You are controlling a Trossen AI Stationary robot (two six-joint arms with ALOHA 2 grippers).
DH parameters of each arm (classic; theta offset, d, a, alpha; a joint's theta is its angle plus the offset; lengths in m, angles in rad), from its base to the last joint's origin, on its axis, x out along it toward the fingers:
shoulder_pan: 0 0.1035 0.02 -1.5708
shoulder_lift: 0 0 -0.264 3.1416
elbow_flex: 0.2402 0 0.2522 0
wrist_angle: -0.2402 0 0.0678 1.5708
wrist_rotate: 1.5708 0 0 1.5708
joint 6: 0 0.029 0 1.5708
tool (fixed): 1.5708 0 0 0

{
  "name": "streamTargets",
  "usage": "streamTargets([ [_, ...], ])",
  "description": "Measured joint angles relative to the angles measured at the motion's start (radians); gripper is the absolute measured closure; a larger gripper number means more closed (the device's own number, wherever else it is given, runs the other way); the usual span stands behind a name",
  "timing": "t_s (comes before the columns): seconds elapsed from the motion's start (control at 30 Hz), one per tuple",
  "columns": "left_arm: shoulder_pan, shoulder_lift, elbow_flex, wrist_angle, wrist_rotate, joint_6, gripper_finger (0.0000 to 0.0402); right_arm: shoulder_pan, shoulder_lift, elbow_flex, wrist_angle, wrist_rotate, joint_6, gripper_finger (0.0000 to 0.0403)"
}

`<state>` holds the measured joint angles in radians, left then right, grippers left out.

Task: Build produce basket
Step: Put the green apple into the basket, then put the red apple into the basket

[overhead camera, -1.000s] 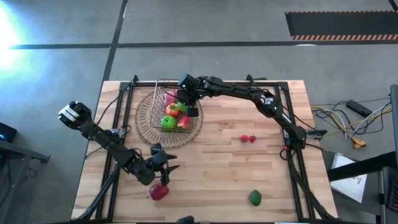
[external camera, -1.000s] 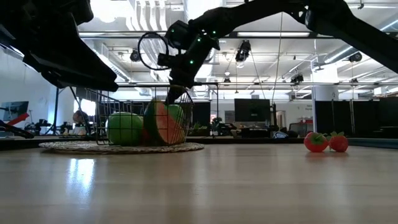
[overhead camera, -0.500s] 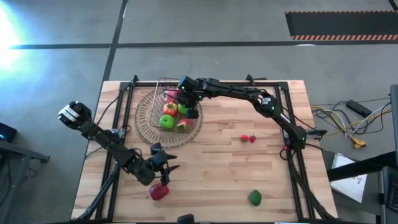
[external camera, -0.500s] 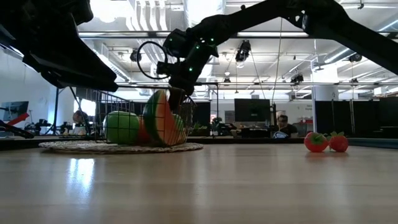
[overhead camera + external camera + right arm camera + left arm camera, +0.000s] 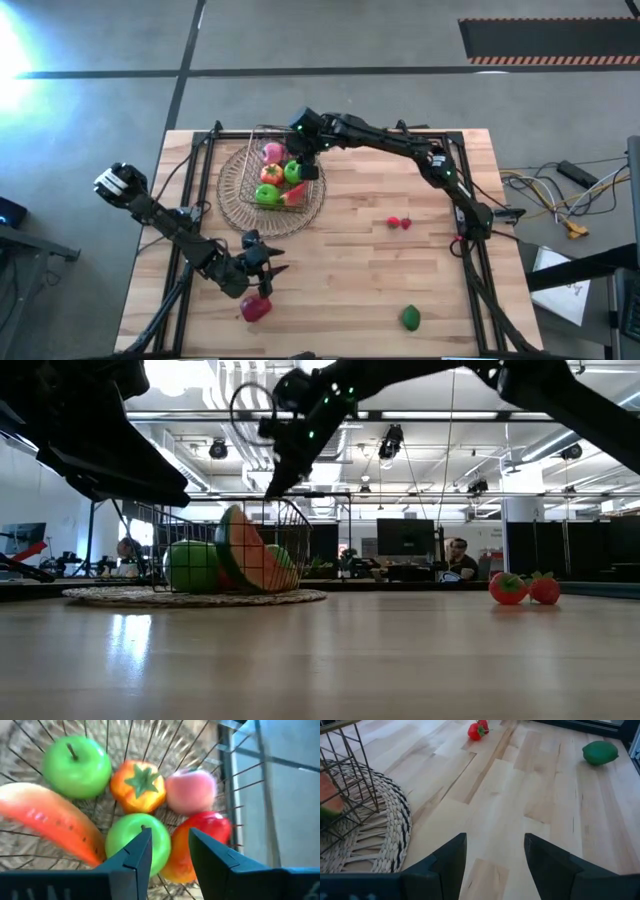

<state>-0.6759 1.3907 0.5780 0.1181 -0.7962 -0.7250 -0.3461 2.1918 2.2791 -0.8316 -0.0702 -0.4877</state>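
1. The right pincer (image 5: pixel 308 158) is held above the basket (image 5: pixel 250 147), its fingers parted and empty.
2. The basket, on the mat (image 5: pixel 232 200) at the tabletop's (image 5: pixel 360 270) far left, holds produce (image 5: pixel 138 785).
3. The left pincer (image 5: pixel 272 262) is open near a red apple (image 5: pixel 255 309).

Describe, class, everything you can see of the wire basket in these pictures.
The basket is a see-through box of thin metal wire grid, standing upright on a round woven mat at the table's far left-centre. It holds two green apples, an orange tomato, a pink peach, a long red-and-orange fruit and a watermelon slice leaning against its wire side. The right gripper hovers open above it, not touching.
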Motion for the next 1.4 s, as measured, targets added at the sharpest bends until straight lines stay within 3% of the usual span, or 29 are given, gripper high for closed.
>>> streamTargets([
  [0.37, -0.047, 0.000, -0.004, 0.005, -0.032, -0.003, 0.0219, 0.130, -0.119, -0.031, -0.326, -0.041, 0.017, 0.0340],
  [0.6, -0.082, 0.000, -0.009, 0.006, -0.078, -0.026, 0.0219, 0.236, -0.302, -0.278, -0.390, -0.038, 0.103, 0.0377],
  [0.73, -0.085, 0.000, -0.012, 0.006, -0.093, -0.028, 0.0219, 0.290, -0.484, -0.520, -0.297, -0.014, 0.221, 0.0390],
  [1.07, -0.083, 0.000, -0.014, 0.007, -0.201, -0.029, 0.0219, 0.582, -0.924, -1.072, -0.081, 0.258, 0.597, 0.0394],
  [1.27, -0.054, 0.001, -0.023, 0.008, -0.234, -0.081, 0.0219, 0.821, -1.081, -1.314, 0.142, 0.373, 0.859, 0.0394],
  [1.4, -0.018, -0.006, -0.022, 0.003, -0.225, -0.081, 0.0219, 0.960, -1.108, -1.469, 0.396, 0.514, 0.897, 0.0394],
])
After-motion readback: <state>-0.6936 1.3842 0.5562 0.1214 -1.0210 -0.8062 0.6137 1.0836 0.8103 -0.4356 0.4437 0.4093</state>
